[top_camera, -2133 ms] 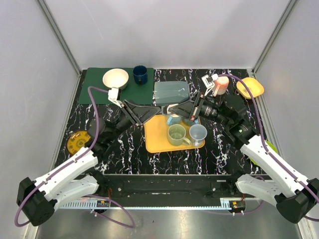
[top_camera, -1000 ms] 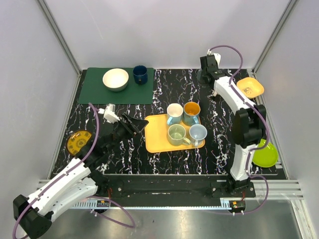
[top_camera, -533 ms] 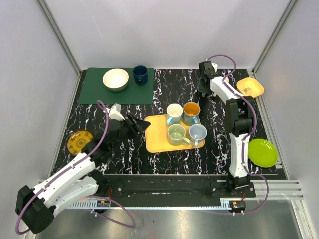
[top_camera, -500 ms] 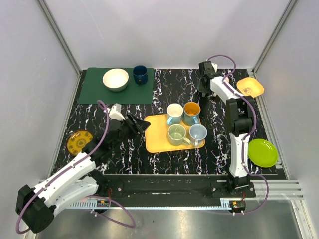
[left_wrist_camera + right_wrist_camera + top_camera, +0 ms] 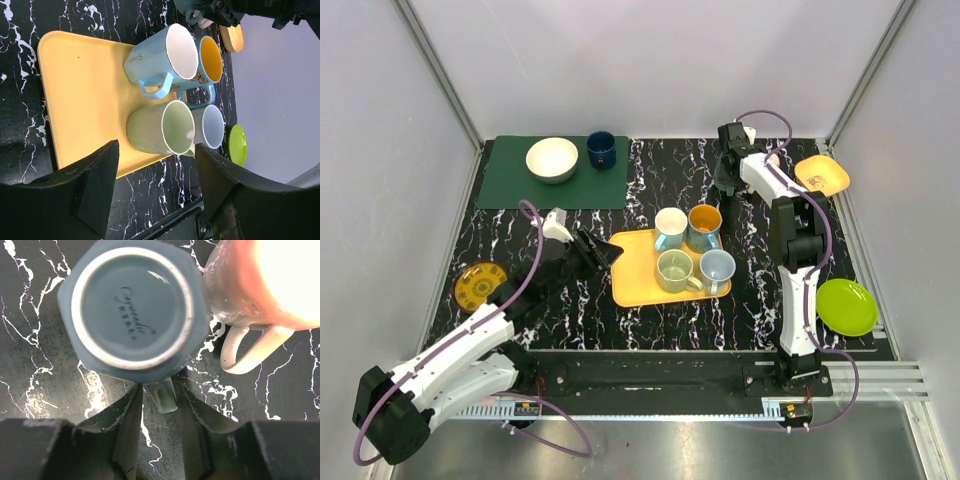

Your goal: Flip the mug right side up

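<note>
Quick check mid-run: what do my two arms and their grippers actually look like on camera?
The left arm and right arm have white links with black joints. A purple cable runs along each. The left gripper and right gripper have matte black, flat, blunt fingers. No markings are readable.
</note>
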You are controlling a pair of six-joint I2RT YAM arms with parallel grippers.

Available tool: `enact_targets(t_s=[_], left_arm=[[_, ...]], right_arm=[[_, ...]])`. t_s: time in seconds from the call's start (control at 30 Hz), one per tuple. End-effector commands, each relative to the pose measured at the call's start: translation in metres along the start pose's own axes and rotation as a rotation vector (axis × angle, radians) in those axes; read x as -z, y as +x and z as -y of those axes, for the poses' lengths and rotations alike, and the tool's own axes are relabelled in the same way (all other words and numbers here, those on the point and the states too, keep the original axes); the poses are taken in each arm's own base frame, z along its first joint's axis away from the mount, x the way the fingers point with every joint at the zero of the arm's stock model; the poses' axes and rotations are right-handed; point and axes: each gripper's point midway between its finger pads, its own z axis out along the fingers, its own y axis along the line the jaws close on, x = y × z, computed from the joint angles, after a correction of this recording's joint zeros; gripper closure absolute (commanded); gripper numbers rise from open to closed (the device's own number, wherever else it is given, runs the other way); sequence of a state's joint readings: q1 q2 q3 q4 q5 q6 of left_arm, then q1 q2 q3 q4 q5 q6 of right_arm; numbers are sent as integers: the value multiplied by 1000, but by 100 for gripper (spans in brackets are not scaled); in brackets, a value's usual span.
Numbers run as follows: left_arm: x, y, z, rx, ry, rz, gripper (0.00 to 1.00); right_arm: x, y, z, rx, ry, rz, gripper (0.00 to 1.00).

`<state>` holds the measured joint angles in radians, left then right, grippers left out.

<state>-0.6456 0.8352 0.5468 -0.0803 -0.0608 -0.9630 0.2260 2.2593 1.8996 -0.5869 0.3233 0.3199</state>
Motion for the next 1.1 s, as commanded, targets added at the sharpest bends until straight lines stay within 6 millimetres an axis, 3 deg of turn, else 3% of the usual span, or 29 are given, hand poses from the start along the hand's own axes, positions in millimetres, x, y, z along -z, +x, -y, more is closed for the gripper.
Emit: enact_targets(t_s=[0.0,0.17,0.27,0.3,0.37,0.4,0.47,0.5,0.57,0.6,0.63,0.67,0.7,0.73,0.8,0.83,0.9,0.93,0.97,1.07], left_arm=[[1,-11,13,-22,31,24,35],[0,-14,7,-76,-7,23,35],[-3,-19,3,-163,-54,19,34],[-4,-26,6,-201,-63,32,34],[-10,-24,-2,-252,-117,-4,33],[-12,-30,4,-291,-114,-1,33],[-23,-25,1,-335,-135,-46,32],[-25,-27,11,-381,-103,-63,32],[-39,-19,8,-420,-117,-124,32],[-43,-26,20,-458,-93,-128,33],[-52,-16,10,-486,-131,-195,32],[-56,-15,12,-515,-123,-218,30],[-60,-17,23,-554,-88,-235,30],[-66,-12,16,-571,-110,-273,29],[-71,-16,22,-635,-87,-285,28],[-76,-12,17,-650,-94,-312,27],[-81,-11,25,-692,-65,-331,22],[-86,-6,19,-701,-83,-356,8],[-89,-2,21,-717,-77,-365,1],[-99,2,26,-743,-61,-381,1]], right_arm=[[16,-36,-2,-47,-19,96,58],[36,-51,-3,-86,-38,135,43],[81,-85,-5,-165,-97,226,38],[114,-104,-6,-212,-148,281,36],[149,-121,-7,-259,-212,344,33],[190,-136,-6,-296,-280,399,33],[220,-137,-4,-324,-342,434,33],[262,-143,1,-361,-418,485,33],[273,-123,2,-376,-479,483,33],[307,-118,5,-394,-554,518,33],[296,-96,5,-390,-565,487,33],[301,-86,6,-393,-586,481,33],[320,-77,10,-402,-622,492,33],[308,-53,10,-393,-616,440,33],[324,-35,17,-395,-642,437,33],[317,-16,17,-384,-633,400,33],[333,1,17,-370,-678,386,33],[332,17,13,-353,-687,350,33],[334,23,13,-346,-693,341,33],[339,43,14,-324,-702,311,33]])
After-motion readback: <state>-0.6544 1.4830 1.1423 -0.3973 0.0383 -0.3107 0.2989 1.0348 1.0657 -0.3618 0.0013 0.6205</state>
